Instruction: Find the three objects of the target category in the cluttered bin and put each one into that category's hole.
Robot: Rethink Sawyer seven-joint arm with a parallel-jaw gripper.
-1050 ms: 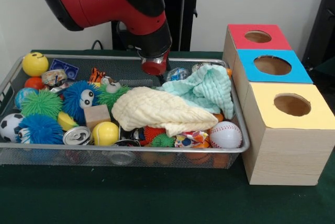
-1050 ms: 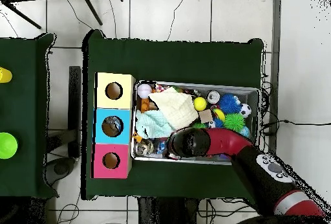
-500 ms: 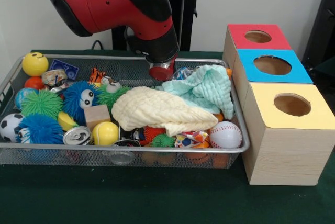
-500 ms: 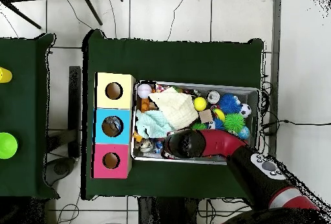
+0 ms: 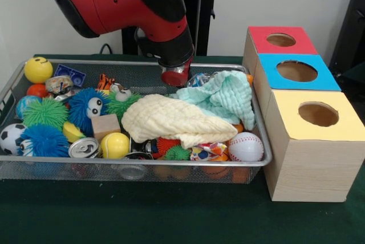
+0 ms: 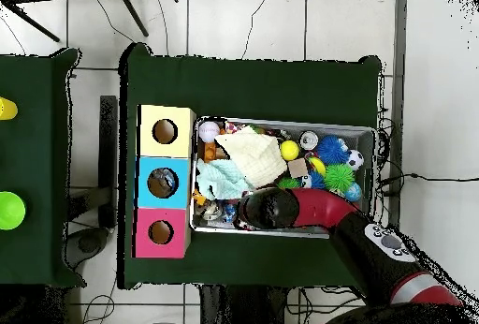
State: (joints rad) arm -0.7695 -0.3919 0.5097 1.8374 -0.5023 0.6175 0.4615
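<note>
Bin of wire mesh sits on the green surface, and we see it crammed with toys. Nearest us lie a soccer ball, a blue fuzzy ball, a can, a yellow ball and a baseball. Behind them a cream cloth sprawls mid-bin, touching a mint cloth further back. Beside the bin stand three boxes with holes: yellow nearest, then blue, then red. At the bin's far side the arm's red tip hangs just above the clutter beside the mint cloth; we cannot tell how the jaws stand.
</note>
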